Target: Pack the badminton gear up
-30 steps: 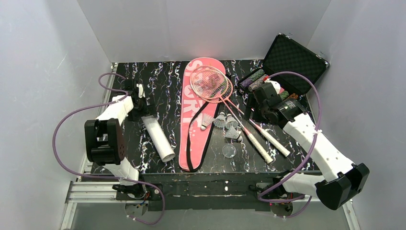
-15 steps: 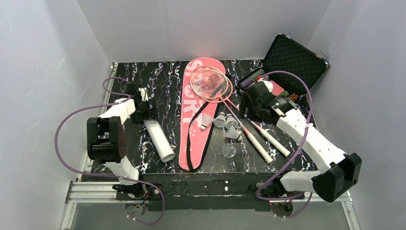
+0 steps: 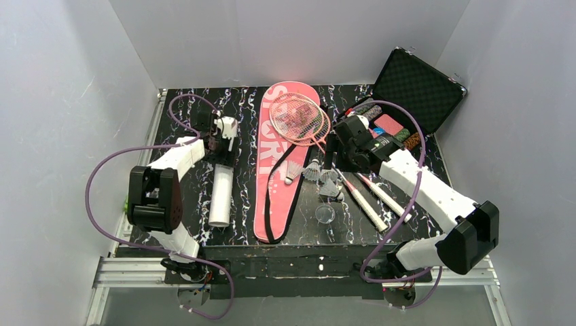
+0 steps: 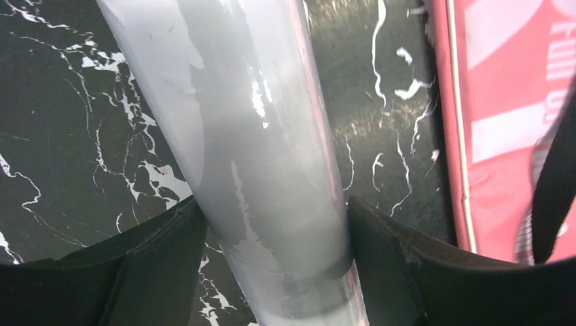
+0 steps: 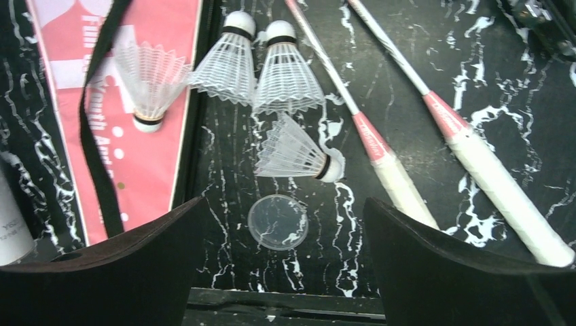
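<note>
white tube (image 3: pixel 221 197) swung round, lies straight near-far now | left end effector (image 4: pixel 273 204) clamped on its far end | right end effector (image 5: pixel 282 204) wide apart, over shuttlecocks (image 5: pixel 289 78)

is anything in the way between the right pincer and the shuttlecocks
Nothing visible does. The right pincer hangs open above the four shuttlecocks, all lying uncovered; the clear lid lies beside the nearest one, not on it.

Place: a lab test cell.
Walls: white panels (image 3: pixel 306 41) are set around the marbled table (image 3: pixel 244 122).
Frame: an aluminium rail (image 3: pixel 129 272) is fixed at its near edge.
</note>
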Robot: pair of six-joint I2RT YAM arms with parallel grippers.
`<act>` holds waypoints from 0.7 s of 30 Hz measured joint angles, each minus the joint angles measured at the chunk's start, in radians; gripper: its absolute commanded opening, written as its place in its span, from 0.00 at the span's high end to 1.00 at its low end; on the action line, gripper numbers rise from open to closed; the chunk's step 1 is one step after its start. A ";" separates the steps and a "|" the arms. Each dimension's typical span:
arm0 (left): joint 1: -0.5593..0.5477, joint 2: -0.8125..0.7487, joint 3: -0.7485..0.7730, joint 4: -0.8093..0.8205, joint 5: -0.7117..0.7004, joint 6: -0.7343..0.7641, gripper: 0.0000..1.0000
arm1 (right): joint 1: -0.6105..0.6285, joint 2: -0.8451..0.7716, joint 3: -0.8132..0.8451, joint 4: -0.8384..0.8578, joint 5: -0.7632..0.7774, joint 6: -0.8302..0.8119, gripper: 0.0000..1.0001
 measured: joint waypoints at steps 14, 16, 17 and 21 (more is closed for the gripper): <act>-0.060 -0.032 -0.134 0.003 -0.058 0.264 0.02 | 0.006 0.037 0.021 0.083 -0.088 -0.005 0.07; -0.063 -0.032 -0.134 0.002 -0.064 0.283 0.02 | 0.006 0.036 0.021 0.098 -0.093 -0.005 0.07; -0.063 -0.032 -0.134 0.000 -0.066 0.287 0.02 | 0.006 0.035 0.021 0.105 -0.096 -0.006 0.07; -0.063 -0.038 -0.137 -0.018 -0.075 0.302 0.02 | 0.006 0.035 0.021 0.120 -0.108 -0.013 0.07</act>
